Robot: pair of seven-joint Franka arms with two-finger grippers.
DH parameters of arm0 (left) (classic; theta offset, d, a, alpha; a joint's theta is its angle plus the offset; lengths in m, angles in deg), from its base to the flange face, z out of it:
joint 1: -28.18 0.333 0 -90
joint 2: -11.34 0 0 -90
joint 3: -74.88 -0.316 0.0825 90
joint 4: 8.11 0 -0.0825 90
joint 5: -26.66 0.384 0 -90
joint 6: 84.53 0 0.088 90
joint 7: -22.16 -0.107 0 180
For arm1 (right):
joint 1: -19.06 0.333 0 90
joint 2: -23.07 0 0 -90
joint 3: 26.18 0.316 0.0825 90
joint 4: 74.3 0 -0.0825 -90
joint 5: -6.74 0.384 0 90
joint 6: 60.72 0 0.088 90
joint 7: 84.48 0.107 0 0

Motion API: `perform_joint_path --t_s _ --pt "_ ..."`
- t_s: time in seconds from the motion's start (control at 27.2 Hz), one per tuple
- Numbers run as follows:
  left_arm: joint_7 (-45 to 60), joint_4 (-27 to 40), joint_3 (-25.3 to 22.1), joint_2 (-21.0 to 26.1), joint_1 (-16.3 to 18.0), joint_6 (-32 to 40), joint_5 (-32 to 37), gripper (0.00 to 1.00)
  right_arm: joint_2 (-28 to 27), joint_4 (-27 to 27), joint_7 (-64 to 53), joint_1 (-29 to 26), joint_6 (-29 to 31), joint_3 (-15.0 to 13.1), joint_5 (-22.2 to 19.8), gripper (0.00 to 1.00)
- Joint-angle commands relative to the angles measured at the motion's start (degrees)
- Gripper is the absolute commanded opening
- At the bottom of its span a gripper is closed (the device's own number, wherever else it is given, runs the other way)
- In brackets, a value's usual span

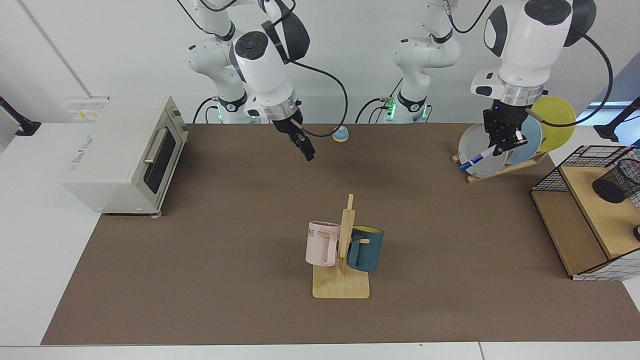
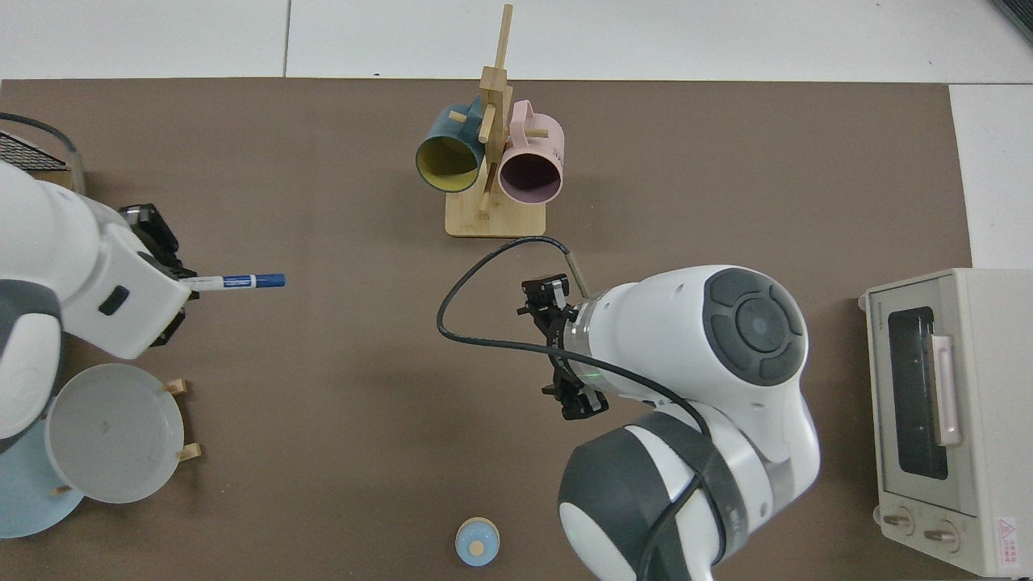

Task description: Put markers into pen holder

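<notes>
The marker (image 1: 479,158) is clamped by its white end in the left gripper (image 1: 501,148), above the desk's back edge near the plate rack (image 1: 500,167). Its long axis is tilted, the blue cap pointing down and away from the pen holder (image 1: 620,182), which stands upright near the desk's end. The right gripper (image 1: 305,147), fingers apart, is kept waiting farther away.
</notes>
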Motion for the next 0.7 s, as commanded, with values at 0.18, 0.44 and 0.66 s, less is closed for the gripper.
perform_joint_path --t_s 0.18,0.44,0.66 --pt "-6.37 -1.65 -11.12 0.26 -0.31 1.74 10.05 0.0 4.13 -0.31 -35.05 -9.28 -6.89 0.55 -8.75 1.0" --pt "-12.19 -4.29 -16.41 1.84 -0.22 -0.28 17.78 0.0 4.66 -0.13 -69.95 -14.99 -8.21 0.56 -15.26 1.0" --pt "-14.03 -6.57 -19.3 3.77 1.27 -2.39 18.76 0.0 4.04 1.53 -74.64 -19.21 -7.24 0.64 -15.62 1.0"
